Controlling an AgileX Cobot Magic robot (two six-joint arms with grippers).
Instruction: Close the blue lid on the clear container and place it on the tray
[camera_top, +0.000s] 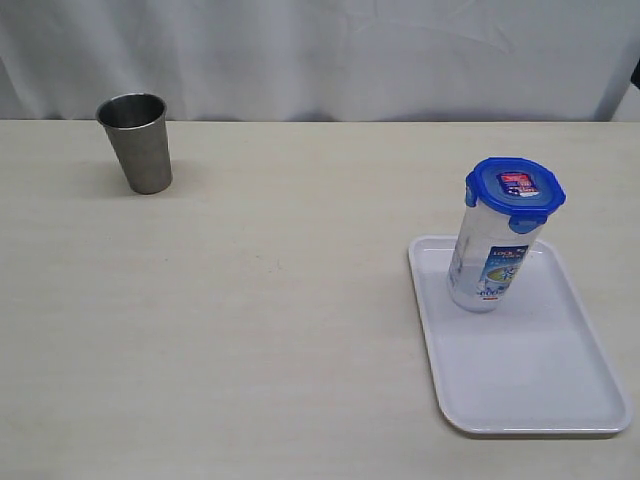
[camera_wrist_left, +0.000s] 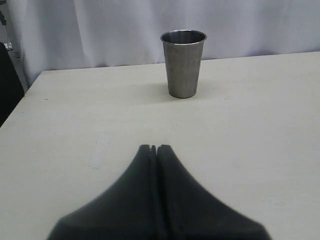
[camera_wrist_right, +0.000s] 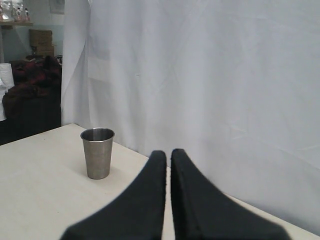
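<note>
The container (camera_top: 488, 262) stands upright, lid (camera_top: 515, 190) on, on the tray (camera_top: 540, 385) near the counter's (camera_top: 280, 330) right edge, so it is nearer the right gripper (camera_wrist_right: 168, 154). That one and the left gripper (camera_wrist_left: 153, 148) are both closed and empty.

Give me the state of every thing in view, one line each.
Tray: lying flat, rim up.
Container: upright on the tray, closed.
Lid: seated on the container.
Cup: upright, off the tray.
Left gripper: shut, holding nothing.
Right gripper: shut, holding nothing.
</note>
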